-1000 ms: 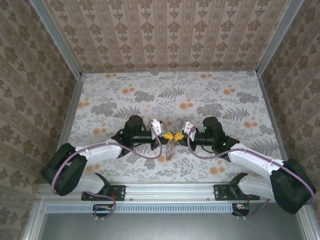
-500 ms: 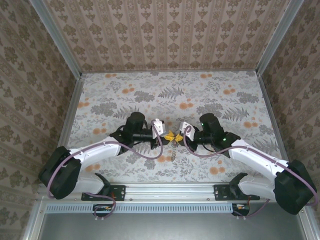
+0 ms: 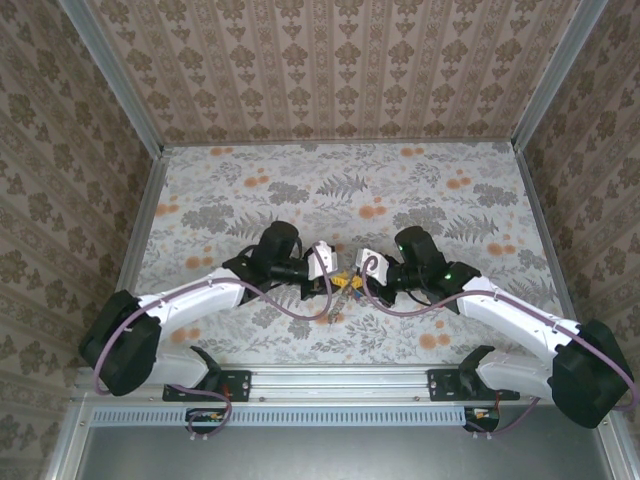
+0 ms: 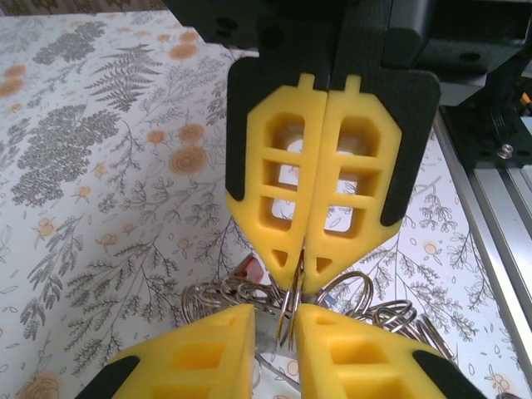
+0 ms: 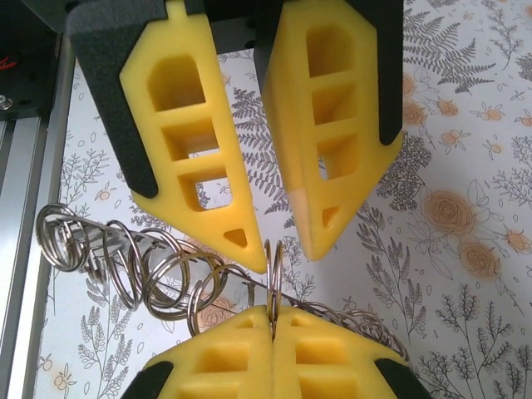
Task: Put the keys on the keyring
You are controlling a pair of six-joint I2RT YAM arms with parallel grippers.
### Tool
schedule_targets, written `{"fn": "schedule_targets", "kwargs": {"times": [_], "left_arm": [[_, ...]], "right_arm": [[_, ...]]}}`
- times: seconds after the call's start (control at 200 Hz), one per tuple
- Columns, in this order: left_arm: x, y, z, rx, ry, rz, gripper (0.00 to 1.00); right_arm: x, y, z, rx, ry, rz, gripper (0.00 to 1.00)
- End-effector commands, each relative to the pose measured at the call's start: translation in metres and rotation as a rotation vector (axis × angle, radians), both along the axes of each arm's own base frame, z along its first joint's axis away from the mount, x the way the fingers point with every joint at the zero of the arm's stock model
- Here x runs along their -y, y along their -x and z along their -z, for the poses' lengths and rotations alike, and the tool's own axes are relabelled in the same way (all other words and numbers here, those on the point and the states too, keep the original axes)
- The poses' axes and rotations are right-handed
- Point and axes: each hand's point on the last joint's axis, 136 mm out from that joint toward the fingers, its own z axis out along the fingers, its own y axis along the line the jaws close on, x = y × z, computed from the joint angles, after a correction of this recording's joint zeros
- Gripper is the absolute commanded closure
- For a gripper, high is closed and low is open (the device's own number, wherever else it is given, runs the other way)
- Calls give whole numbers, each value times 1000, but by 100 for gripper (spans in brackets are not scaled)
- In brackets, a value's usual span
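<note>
From the top camera I saw the flower-patterned table point(image 3: 300, 180), with the left arm point(image 3: 190, 300) and right arm point(image 3: 500, 310) reaching inward until their tips nearly met above its near middle.

The right fingers point(image 4: 287, 183) were pressed closed, pinching the thin wire keyring point(image 5: 273, 278) on edge. The left fingers point(image 5: 199, 166) stood slightly parted, with the keyring's rim in the gap between them, not clamped.

A bunch of linked wire rings point(image 5: 125, 274) hung from the keyring, low over the table. I could not make out the keys, though a small red piece point(image 4: 248, 268) under the rings may have been one.

I judged this to be a handover or regrip of the keyring. The next move called for closing the left fingers squarely on the rim.
</note>
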Motion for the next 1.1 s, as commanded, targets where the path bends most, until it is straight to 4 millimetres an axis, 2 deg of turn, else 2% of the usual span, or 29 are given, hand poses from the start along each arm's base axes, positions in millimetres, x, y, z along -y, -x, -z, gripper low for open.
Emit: {"fn": "schedule_targets", "kwargs": {"times": [0.0, 0.335, 0.45, 0.545, 0.625, 0.8, 1.095], "left_arm": [[4, 4, -1, 6, -22, 44, 80], [5, 17, 4, -27, -46, 86, 82], [6, 22, 7, -43, -65, 105, 89], [6, 24, 10, -50, -80, 116, 100], [6, 23, 10, -55, -72, 103, 100], [9, 16, -9, -47, 85, 39, 100], [13, 19, -29, -71, 257, 56, 100]], "right_arm": [[-8, -1, -12, 36, -12, -29, 100], [-8, 10, -5, 7, -9, -42, 100], [-8, 12, -4, 8, -14, -43, 100], [-8, 11, -7, 23, -35, -30, 100], [-6, 9, -7, 37, -53, 0, 97], [-6, 5, -1, 31, -145, 69, 89], [-12, -1, 6, 13, -236, 105, 85]]}}
